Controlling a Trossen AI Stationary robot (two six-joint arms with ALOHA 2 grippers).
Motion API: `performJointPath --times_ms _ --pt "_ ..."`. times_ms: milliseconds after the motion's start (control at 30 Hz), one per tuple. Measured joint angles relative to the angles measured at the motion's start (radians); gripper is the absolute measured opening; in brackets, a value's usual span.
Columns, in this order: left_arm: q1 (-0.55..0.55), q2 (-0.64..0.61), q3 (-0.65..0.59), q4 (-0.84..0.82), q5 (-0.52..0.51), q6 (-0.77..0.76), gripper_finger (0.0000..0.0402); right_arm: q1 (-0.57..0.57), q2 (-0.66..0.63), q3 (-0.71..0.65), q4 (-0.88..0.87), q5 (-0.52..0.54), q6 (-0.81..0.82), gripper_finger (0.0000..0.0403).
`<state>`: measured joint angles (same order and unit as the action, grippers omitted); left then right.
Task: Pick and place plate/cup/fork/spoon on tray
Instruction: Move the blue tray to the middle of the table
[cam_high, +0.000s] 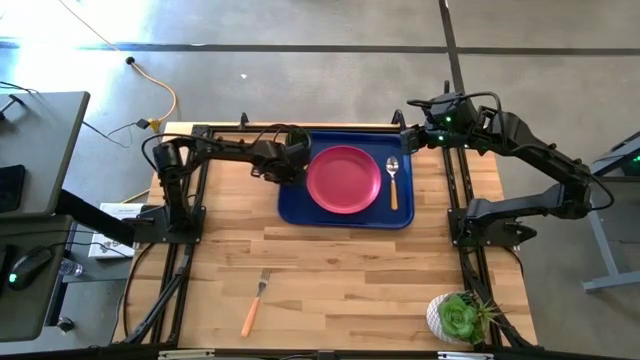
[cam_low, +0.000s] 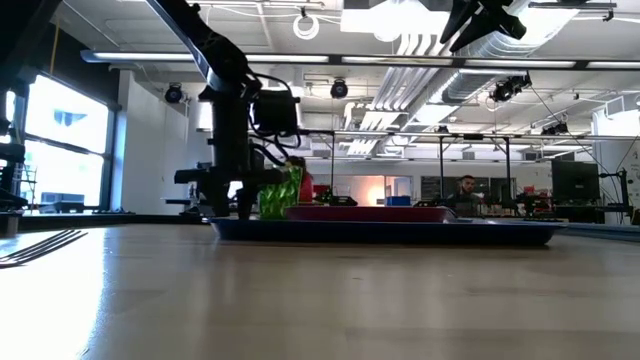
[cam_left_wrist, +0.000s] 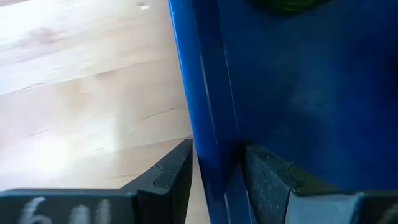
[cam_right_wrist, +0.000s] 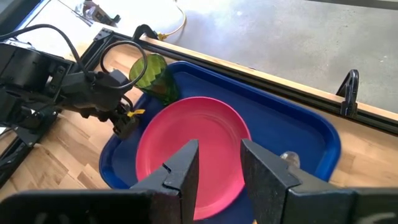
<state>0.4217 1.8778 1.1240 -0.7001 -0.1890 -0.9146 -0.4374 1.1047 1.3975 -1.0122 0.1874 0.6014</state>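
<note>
Tray (cam_high: 345, 214) rim sits between the left pincer's (cam_left_wrist: 214, 177) fingers.

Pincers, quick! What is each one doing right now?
Left pincer: closed, its fingers gripping the tray rim.
Right pincer: open, empty, up above the plate.

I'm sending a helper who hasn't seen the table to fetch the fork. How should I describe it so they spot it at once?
Start from the blue tray at the far side of the wooden table, then look to the bare wood on the near side. The fork lies alone there: slim, orange handle, silver tines, whereas the similar spoon has a rounded bowl and sits on the tray.
</note>
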Motion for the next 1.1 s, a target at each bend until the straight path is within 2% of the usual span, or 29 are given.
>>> performJointPath --times_ms 333,667,1100 --pt "0.019 0.0 -0.001 -0.101 -0.026 -0.01 0.012 0.0 0.0 0.0 0.0 -0.004 0.0 0.011" --pt "0.018 -0.002 -0.001 -0.109 -0.027 -0.01 0.012 0.0 0.0 0.0 0.0 -0.007 0.0 0.011" --pt "0.024 -0.108 -0.005 -0.12 -0.017 -0.015 0.012 0.0 0.0 0.0 0.0 -0.007 -0.008 0.011"
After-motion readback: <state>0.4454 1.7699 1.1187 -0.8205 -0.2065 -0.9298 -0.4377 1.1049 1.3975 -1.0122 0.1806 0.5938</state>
